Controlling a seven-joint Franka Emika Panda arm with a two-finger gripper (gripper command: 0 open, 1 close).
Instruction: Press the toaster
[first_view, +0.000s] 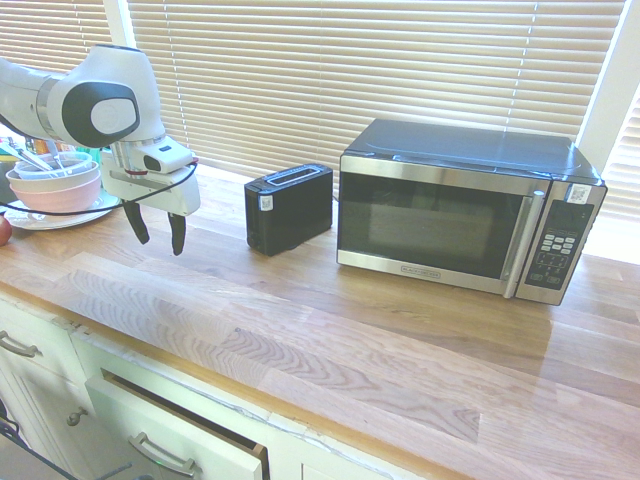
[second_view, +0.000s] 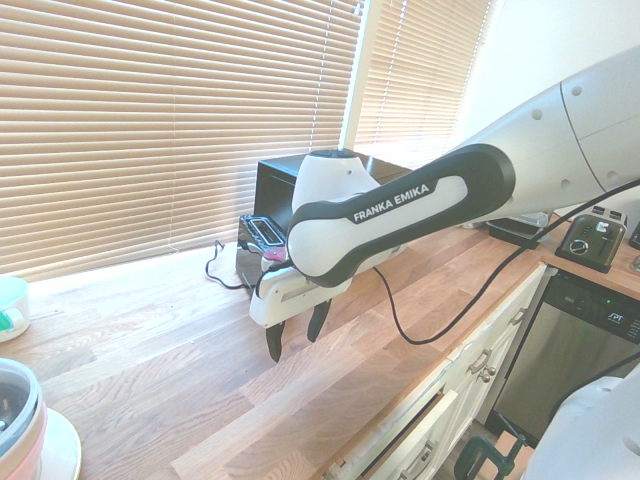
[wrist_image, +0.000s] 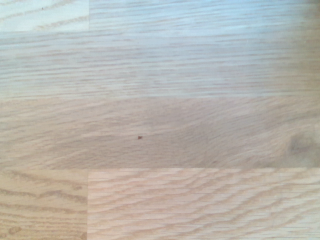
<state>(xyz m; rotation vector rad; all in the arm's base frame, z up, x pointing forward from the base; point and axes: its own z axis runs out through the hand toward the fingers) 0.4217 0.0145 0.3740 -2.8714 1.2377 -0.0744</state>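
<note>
Two spread fingers on my empty gripper (first_view: 157, 232) hover over wooden bench (first_view: 330, 330), left of small black boxy toaster (first_view: 288, 207) beside the microwave (first_view: 465, 208); approaching sideways could shove it instead of pressing

A home kitchen was shown. A butcher-block wooden countertop (first_view: 330, 330) was seen over white cabinet drawers (first_view: 170, 435) with metal pulls. A microwave (first_view: 465, 205) and a small black toaster (first_view: 288, 207) were placed on it, under windows covered by slatted blinds (first_view: 380, 70). Stacked bowls (first_view: 55, 182) were set on a plate (far end), and a dishwasher (second_view: 570, 350) was fitted under the counter.
</note>
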